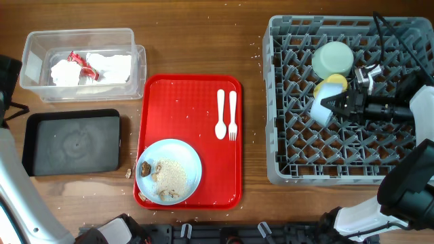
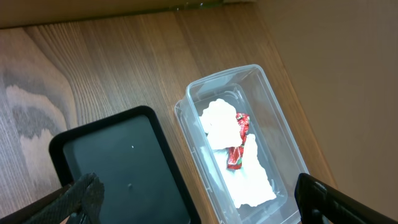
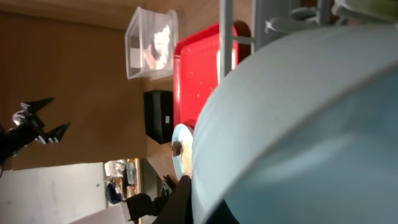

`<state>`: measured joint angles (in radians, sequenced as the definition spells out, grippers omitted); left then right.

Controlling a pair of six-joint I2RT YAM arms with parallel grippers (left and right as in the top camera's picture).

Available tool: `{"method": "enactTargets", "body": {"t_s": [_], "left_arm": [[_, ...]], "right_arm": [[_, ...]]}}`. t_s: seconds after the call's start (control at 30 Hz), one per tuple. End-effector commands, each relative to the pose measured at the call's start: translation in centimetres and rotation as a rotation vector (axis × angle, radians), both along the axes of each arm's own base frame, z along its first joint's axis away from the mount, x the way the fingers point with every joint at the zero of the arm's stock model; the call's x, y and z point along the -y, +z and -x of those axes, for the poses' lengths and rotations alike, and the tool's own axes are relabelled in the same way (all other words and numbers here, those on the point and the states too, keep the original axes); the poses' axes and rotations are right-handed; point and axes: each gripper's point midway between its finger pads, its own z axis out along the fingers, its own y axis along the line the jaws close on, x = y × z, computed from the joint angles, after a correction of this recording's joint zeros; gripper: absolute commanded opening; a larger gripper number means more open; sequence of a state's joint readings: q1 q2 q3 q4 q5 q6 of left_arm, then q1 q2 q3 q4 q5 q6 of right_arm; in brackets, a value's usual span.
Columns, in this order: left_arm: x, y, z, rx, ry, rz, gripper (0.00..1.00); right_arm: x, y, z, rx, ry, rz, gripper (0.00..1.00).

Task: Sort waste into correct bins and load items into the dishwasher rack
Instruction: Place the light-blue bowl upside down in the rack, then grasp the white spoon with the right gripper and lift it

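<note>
We see the right gripper [image 1: 333, 103] pinched shut on the rim of the blue bowl [image 1: 320, 108]. It holds the bowl tilted on edge over the pegs of the rack [image 1: 285, 169], just beside the yellow cup [image 1: 332, 83], with the green bowl [image 1: 332, 59] behind that. The left gripper [image 2: 199, 202] hangs with its fingers spread wide and empty above the black tray [image 2: 124, 162] and the clear tub [image 2: 273, 99], where the napkins [image 2: 217, 118] and wrapper [image 2: 239, 143] lie.

We judge the main risk to be in the letting go. If the bowl is not seated between pegs, it may roll or drop flat and knock the cup. A thin hold on the rim could also slip. The plate [image 1: 193, 159] carries crumbs [image 1: 169, 176], so racking it before emptying would scatter food. The spoon [image 1: 220, 115] and fork [image 1: 232, 115] lie on the red tray [image 1: 176, 102].
</note>
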<state>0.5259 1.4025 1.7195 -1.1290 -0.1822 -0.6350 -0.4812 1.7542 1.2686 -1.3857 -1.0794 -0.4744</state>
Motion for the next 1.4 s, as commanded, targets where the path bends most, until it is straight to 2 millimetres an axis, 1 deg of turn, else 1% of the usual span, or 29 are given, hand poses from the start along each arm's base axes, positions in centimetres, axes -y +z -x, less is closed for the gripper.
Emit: {"method": "enactTargets", "body": {"t_s": [0.0, 0.07, 0.13, 0.17, 0.23, 0.3, 0.33, 0.37, 0.43, 0.47, 0.5, 0.53, 0.6, 0.63, 0.67, 0.7, 0.73, 0.77, 0.83, 0.9, 0.93, 0.97, 1.0, 1.07, 1.17, 1.23, 1.3, 1.33, 1.37], "left_arm": [[-0.2, -0.1, 0.1, 0.002, 0.012, 0.005, 1.00], [-0.2, 0.0, 0.1, 0.003, 0.012, 0.005, 1.00], [-0.2, 0.0, 0.1, 0.003, 0.012, 0.005, 1.00], [-0.2, 0.0, 0.1, 0.003, 0.012, 0.005, 1.00], [-0.2, 0.0, 0.1, 0.003, 0.012, 0.005, 1.00], [-0.2, 0.0, 0.1, 0.003, 0.012, 0.005, 1.00], [-0.2, 0.0, 0.1, 0.003, 0.012, 0.005, 1.00], [-0.2, 0.0, 0.1, 0.003, 0.012, 0.005, 1.00], [-0.2, 0.0, 0.1, 0.003, 0.012, 0.005, 1.00], [-0.2, 0.0, 0.1, 0.003, 0.012, 0.005, 1.00], [-0.2, 0.0, 0.1, 0.003, 0.012, 0.005, 1.00], [-0.2, 0.0, 0.1, 0.003, 0.012, 0.005, 1.00], [-0.2, 0.0, 0.1, 0.002, 0.012, 0.005, 1.00], [-0.2, 0.0, 0.1, 0.003, 0.012, 0.005, 1.00], [-0.2, 0.0, 0.1, 0.003, 0.012, 0.005, 1.00], [-0.2, 0.0, 0.1, 0.003, 0.012, 0.005, 1.00], [-0.2, 0.0, 0.1, 0.003, 0.012, 0.005, 1.00], [-0.2, 0.0, 0.1, 0.003, 0.012, 0.005, 1.00], [-0.2, 0.0, 0.1, 0.003, 0.012, 0.005, 1.00], [-0.2, 0.0, 0.1, 0.003, 0.012, 0.005, 1.00], [-0.2, 0.0, 0.1, 0.003, 0.012, 0.005, 1.00], [-0.2, 0.0, 0.1, 0.003, 0.012, 0.005, 1.00], [-0.2, 0.0, 0.1, 0.003, 0.012, 0.005, 1.00], [-0.2, 0.0, 0.1, 0.003, 0.012, 0.005, 1.00], [-0.2, 0.0, 0.1, 0.003, 0.012, 0.005, 1.00], [-0.2, 0.0, 0.1, 0.003, 0.012, 0.005, 1.00], [-0.2, 0.0, 0.1, 0.003, 0.012, 0.005, 1.00], [-0.2, 0.0, 0.1, 0.003, 0.012, 0.005, 1.00], [-0.2, 0.0, 0.1, 0.003, 0.012, 0.005, 1.00]], "right_arm": [[0.8, -3.9, 2.9, -0.233, 0.042, 0.124, 0.07], [1.5, -4.6, 3.7, -0.321, 0.025, 0.179, 0.12], [2.5, -4.4, 4.2, -0.375, -0.015, 0.252, 0.15], [3.5, -4.3, 4.7, -0.426, -0.059, 0.327, 0.17], [6.4, -3.6, 5.9, -0.540, -0.189, 0.526, 0.20], [8.3, -1.1, 6.8, -0.557, -0.298, 0.661, 0.30], [9.0, 0.3, 7.6, -0.566, -0.355, 0.716, 0.46], [9.5, 1.7, 8.5, -0.565, -0.406, 0.767, 0.49], [9.7, 3.3, 9.2, -0.555, -0.455, 0.797, 0.52], [9.8, 4.3, 9.3, -0.534, -0.478, 0.806, 0.52], [9.7, 5.0, 8.7, -0.494, -0.488, 0.795, 0.51], [9.3, 5.4, 7.8, -0.435, -0.490, 0.777, 0.49], [8.6, 5.6, 5.0, -0.319, -0.477, 0.758, 0.41], [8.5, 5.4, 3.6, -0.267, -0.478, 0.767, 0.35], [8.2, 4.9, 2.4, -0.243, -0.490, 0.762, 0.23], [8.0, 4.2, 1.7, -0.234, -0.491, 0.758, 0.13], [7.3, 2.9, 0.8, -0.228, -0.473, 0.750, 0.04], [6.4, 0.9, 0.1, -0.241, -0.430, 0.743, 0.04], [5.6, -2.1, 0.3, -0.316, -0.376, 0.743, 0.04], [5.8, -5.1, 1.0, -0.427, -0.351, 0.752, 0.04], [6.1, -6.1, 1.2, -0.467, -0.340, 0.770, 0.04], [7.0, -7.0, 2.1, -0.532, -0.344, 0.825, 0.04], [8.0, -7.3, 3.1, -0.601, -0.383, 0.884, 0.04], [9.5, -6.8, 5.0, -0.698, -0.439, 0.978, 0.04], [10.1, -4.2, 5.8, -0.730, -0.450, 1.017, 0.04], [9.8, -2.8, 5.9, -0.714, -0.452, 1.008, 0.04], [8.4, -1.8, 5.6, -0.646, -0.411, 0.955, 0.04], [7.0, -0.7, 5.2, -0.561, -0.374, 0.900, 0.04], [4.2, 1.5, 4.2, -0.396, -0.312, 0.796, 0.04]]}}
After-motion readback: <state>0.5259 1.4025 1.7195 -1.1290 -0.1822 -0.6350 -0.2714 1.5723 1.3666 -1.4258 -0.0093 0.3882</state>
